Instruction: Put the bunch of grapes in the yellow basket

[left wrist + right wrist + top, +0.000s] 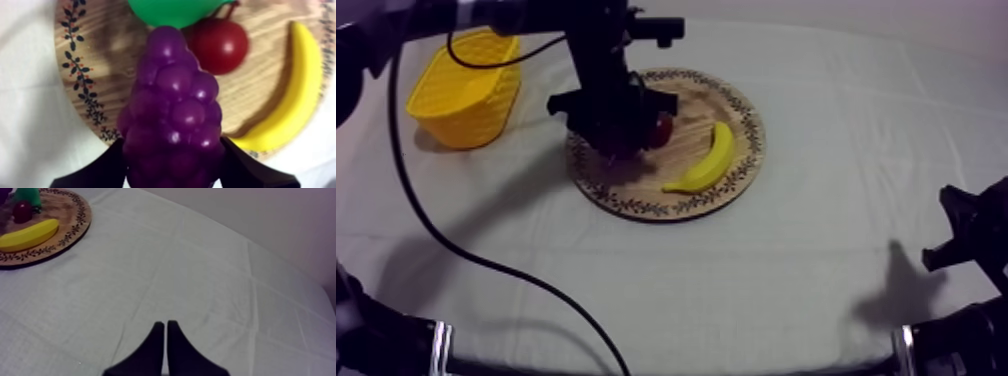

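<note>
The purple bunch of grapes (172,115) sits between the two black fingers (100,170) of my left gripper (171,142), which is shut on it over the left part of the round wooden board (100,45). In the top view that gripper (621,125) hangs over the board's (736,185) left part and hides the grapes. The yellow basket (466,90) stands left of the board, apart from the arm. My right gripper (165,325) is shut on nothing over bare cloth, low at the right side (966,235).
On the board lie a banana (295,100), a small red fruit (220,45) and a green pear (175,10) just beyond the grapes. From the right wrist, the board (75,218) with the banana (27,235) lies far off. Bare cloth spans the front.
</note>
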